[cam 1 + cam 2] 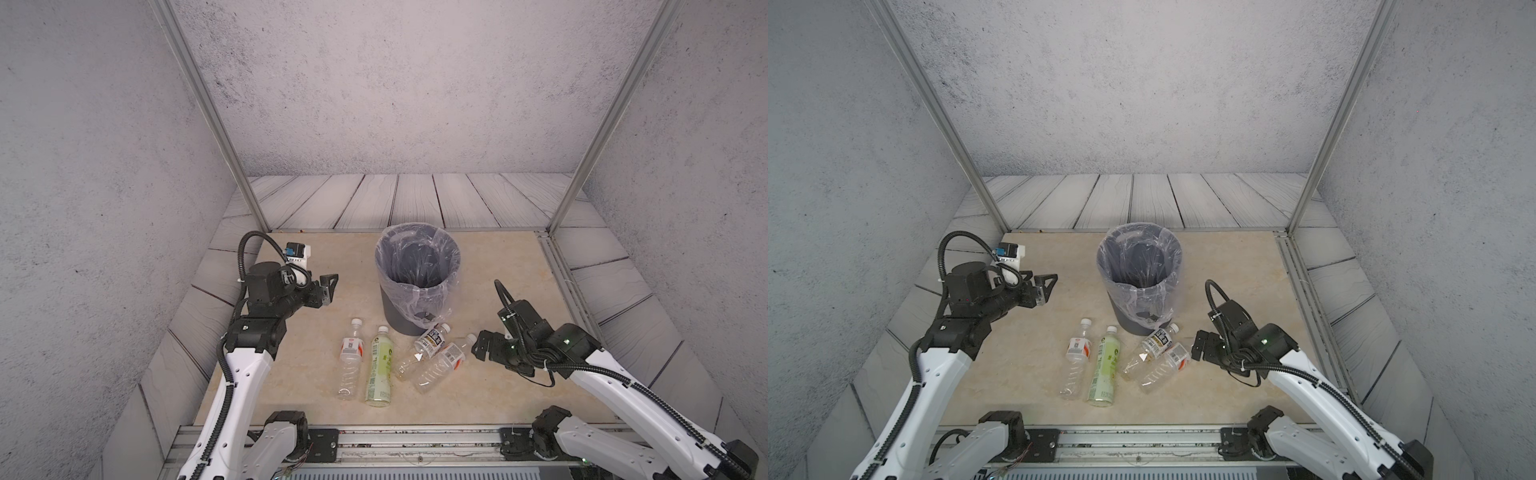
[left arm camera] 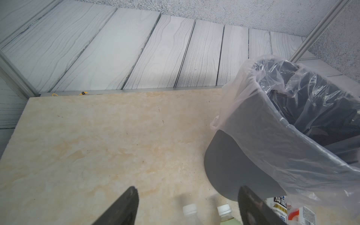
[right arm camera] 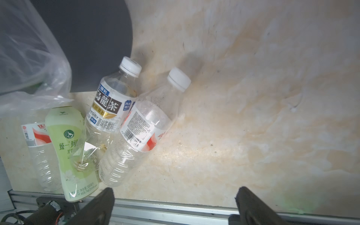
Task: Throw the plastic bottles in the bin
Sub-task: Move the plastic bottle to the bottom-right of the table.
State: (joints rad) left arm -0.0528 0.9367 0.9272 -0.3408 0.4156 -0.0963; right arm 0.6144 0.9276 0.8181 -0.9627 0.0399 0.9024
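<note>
Top views: the bag-lined bin point(image 1: 395, 316) stands upright mid-surface point(image 1: 291, 374). All 4 bottles lie on the surface in front of it, none in it. The left red-label bottle point(image 1: 351, 359) & green bottle point(image 1: 380, 365) lie side by side, caps pointing away from the robot. The black-label bottle point(image 1: 424, 347) & right red-label bottle point(image 1: 442, 363) lie side by side, slanted, w/ the black-label cap right at the bin's base. The left hand point(image 1: 326, 289) is left of the bin, well apart from the bottles. The right hand point(image 1: 478, 347) sits low, just beside the right red-label bottle's cap. Left wrist: fingers point(image 2: 120, 208) apart, holding nothing; bin wall alongside, 2 blurred white caps at the frame edge. Right wrist: fingers point(image 3: 97, 208) spread wide, holding nothing; all 4 bottles on the surface nr the bin's base.
</note>
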